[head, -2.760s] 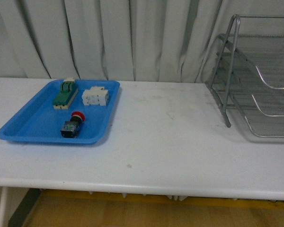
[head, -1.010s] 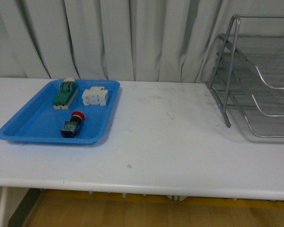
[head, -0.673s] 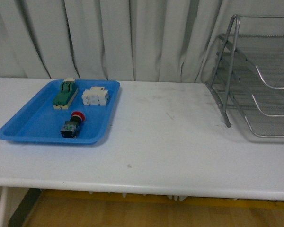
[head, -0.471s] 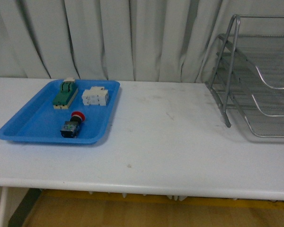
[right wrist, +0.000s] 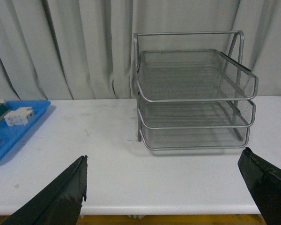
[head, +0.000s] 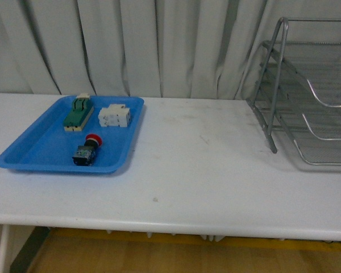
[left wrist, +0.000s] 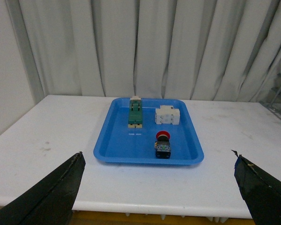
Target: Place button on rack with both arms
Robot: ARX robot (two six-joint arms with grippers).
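While the left gripper point(left wrist: 158, 157) and the right gripper point(right wrist: 163, 157) each keep their fingers spread wide and grip nothing, we find the button point(head: 87, 149) lying in the blue tray point(head: 42, 149), near its front rim, with the red cap pointing away from the robot. Behind it we note a green block point(head: 78, 114) and a white component point(head: 114, 116). The rack point(head: 278, 85) stands well apart at the right end of the table point(head: 204, 170).

Right hand point(right wrist: 163, 159) spread wide above the bench point(right wrist: 107, 178); the rack point(right wrist: 194, 93) stands upright, blue tray point(right wrist: 18, 133) well apart.
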